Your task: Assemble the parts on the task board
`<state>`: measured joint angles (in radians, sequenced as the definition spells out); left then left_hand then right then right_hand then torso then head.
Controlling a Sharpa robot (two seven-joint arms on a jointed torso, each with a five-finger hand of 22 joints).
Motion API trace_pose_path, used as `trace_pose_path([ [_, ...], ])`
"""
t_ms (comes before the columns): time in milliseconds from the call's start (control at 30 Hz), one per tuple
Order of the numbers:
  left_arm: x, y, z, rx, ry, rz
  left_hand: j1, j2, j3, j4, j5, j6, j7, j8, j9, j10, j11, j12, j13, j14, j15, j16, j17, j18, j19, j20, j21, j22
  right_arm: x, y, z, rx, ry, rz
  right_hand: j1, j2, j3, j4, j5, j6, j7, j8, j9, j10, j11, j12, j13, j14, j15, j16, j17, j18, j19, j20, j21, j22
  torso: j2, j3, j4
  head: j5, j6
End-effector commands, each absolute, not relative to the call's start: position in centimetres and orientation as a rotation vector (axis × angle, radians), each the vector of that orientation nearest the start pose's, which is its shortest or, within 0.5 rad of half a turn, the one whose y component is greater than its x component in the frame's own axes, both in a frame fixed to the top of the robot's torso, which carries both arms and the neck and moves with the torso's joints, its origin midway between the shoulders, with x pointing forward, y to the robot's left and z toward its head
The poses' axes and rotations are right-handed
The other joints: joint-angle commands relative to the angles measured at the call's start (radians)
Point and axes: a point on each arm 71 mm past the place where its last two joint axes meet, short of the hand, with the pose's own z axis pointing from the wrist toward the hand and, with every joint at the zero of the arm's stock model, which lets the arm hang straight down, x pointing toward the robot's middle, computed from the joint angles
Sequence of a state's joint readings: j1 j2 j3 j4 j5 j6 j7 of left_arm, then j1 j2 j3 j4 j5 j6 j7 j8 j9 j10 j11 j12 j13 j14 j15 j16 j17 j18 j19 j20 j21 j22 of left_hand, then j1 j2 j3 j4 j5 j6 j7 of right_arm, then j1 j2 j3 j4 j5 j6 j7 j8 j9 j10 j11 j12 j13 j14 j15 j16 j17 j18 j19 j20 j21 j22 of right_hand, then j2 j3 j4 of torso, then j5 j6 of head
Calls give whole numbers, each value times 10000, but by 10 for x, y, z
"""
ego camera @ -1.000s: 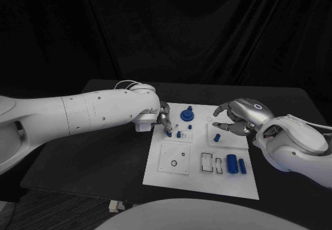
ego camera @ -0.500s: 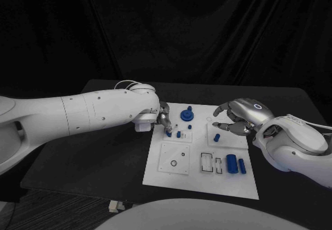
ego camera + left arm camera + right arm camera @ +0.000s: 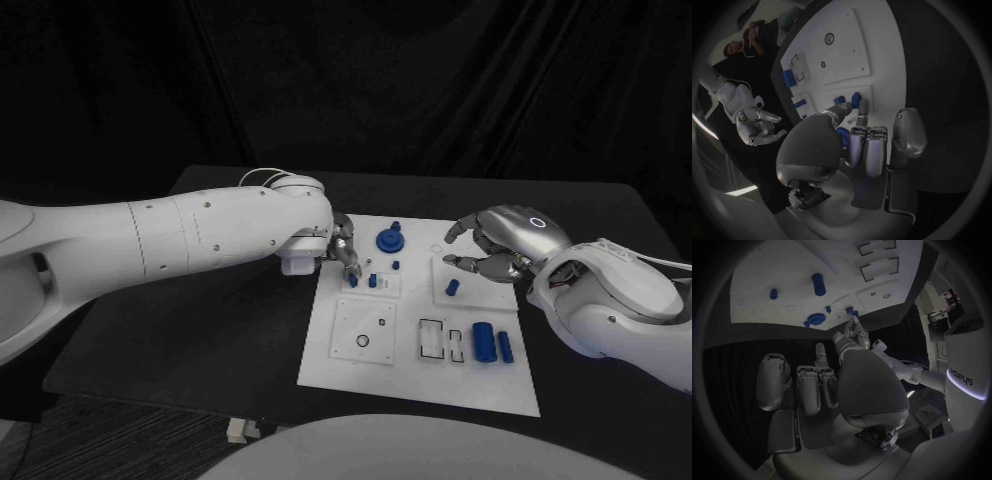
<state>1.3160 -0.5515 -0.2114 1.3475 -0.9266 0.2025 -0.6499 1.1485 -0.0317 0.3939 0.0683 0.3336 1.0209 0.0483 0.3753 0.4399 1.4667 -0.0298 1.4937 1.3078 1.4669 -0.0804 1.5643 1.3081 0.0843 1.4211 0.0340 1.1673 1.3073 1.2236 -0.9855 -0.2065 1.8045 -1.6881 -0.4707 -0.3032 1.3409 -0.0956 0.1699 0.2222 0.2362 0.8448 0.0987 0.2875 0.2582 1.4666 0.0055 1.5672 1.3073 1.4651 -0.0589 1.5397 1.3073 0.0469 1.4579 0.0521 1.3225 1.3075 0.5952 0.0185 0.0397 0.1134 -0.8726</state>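
1. Pinching or merely touching a small blue part with left hand fingertips: cannot tell; near task board far left edge.
2. Pressing straight down, judged best.
3. Hovering right hand, fingers apart, empty.
4. Showing fingertip contact closer: left wrist view.

My right hand hangs over the right side of the task board, my fingers curled loosely inward around nothing. On the board a blue cylinder lies beside a small blue peg, with a round blue knob near the edge. My left hand reaches onto the board by two small blue parts
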Motion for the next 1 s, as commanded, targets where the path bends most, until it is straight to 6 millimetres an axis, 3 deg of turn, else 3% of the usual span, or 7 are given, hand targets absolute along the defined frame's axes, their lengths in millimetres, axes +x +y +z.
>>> trace_pose_path([
  [33, 488, 129, -247, -685, 25321, -2984, -106, 28, -86, 26, -100, 113, -65, -52, -22, 684, -48, -59, 2035, 993, -19, -39, 2541, -69, -70, -22, -41, 1586, 410, -196, -200, -2661, 16017, 5503, 82, -27, -15, 58, 37, 38, 4, 50, -9, 1042, 43, 36, 2635, 916, 35, -45, 2126, 114, -55, 31, -64, 1846, 2, 2, 1, 3, 0],
  [333, 489, 129, -247, -733, 25281, -2998, -437, 59, -360, 333, -400, 179, -56, -188, -70, 667, -38, -104, 2009, 978, -9, -75, 2514, -57, -91, -17, -146, 1570, 411, -196, -201, -2668, 16029, 5492, 117, -10, 0, 55, 57, 55, 5, 43, -29, 1042, 44, 36, 2635, 917, 37, -46, 2125, 115, -54, 33, -73, 1845, -2, 1, 0, -4, 0],
  [533, 489, 129, -247, -725, 25289, -2997, -439, 63, -371, 339, -410, 185, -62, -198, -73, 673, -39, -89, 2021, 975, -9, -83, 2508, -57, -89, -16, -145, 1571, 411, -196, -201, -2670, 16031, 5487, 117, -10, 0, 55, 57, 55, 5, 43, -29, 1042, 44, 36, 2635, 917, 37, -46, 2125, 115, -54, 33, -73, 1845, -1, 1, 0, -13, 0],
  [700, 489, 128, -247, -696, 25315, -2988, -320, 44, -379, 245, -365, 267, -102, -188, -53, 685, -69, -63, 2041, 976, -23, -80, 2511, -57, -80, -22, -144, 1576, 411, -196, -201, -2669, 16035, 5482, 137, 6, 11, 56, 70, 72, 5, 40, -44, 1042, 47, 36, 2635, 920, 38, -41, 2132, 115, -53, 35, -76, 1844, 1, 2, -1, -8, 0],
  [1000, 489, 128, -247, -661, 25342, -2993, 361, -73, -231, -425, 119, 392, -203, -34, 241, 706, -167, -20, 2081, 983, -108, -69, 2523, -60, -42, -98, -157, 1590, 411, -196, -201, -2670, 16038, 5479, 137, 6, 11, 56, 70, 72, 5, 40, -44, 1042, 47, 36, 2635, 920, 38, -41, 2132, 115, -53, 35, -76, 1844, -2, 1, -1, 3, 0],
])
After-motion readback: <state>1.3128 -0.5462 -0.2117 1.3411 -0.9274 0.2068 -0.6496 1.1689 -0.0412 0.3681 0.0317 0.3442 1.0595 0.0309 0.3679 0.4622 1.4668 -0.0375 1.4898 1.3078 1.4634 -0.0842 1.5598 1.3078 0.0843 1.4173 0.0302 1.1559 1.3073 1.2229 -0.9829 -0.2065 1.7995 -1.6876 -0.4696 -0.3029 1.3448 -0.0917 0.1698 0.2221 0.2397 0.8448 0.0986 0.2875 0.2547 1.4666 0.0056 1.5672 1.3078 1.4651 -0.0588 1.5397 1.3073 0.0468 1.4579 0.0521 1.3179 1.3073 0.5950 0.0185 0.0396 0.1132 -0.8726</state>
